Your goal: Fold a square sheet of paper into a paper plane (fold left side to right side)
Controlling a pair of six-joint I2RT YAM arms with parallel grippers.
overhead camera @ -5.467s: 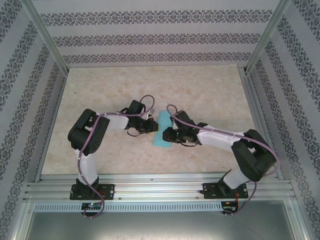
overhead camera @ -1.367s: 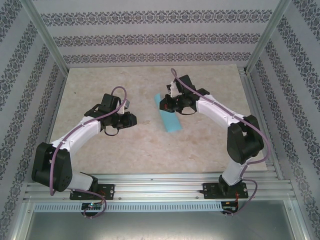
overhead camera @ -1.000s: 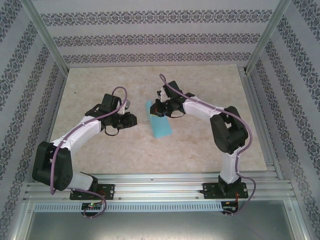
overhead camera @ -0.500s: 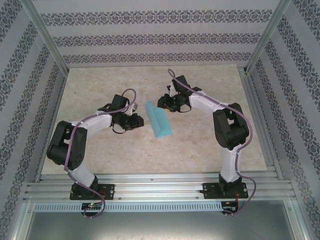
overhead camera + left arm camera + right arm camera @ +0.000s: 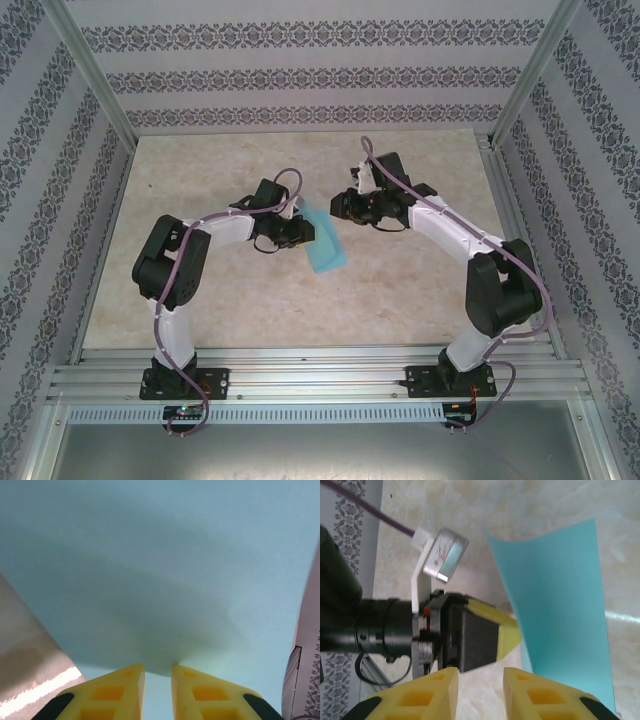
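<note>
The turquoise-blue sheet of paper (image 5: 329, 253) lies mid-table as a narrow folded strip, with its near end toward the arms. My left gripper (image 5: 303, 232) is at the strip's left edge. In the left wrist view the paper (image 5: 160, 555) spreads close over the gripper (image 5: 157, 669); a raised flap ends right at the tips, and the jaws stand a narrow gap apart. My right gripper (image 5: 338, 208) hovers open just off the strip's far right end, holding nothing. From the right wrist, the paper (image 5: 560, 605) curves upward beside the left gripper (image 5: 514, 630), beyond the right gripper (image 5: 480, 674).
The beige marbled tabletop (image 5: 230, 300) is ringed by patterned walls and aluminium posts. A metal rail (image 5: 320, 365) runs along the near edge where both arm bases are bolted. Purple cables loop over each wrist.
My left gripper has swung right up to the paper's left edge. My right gripper has drawn back to the right, off the paper. The strip has shifted slightly right.
</note>
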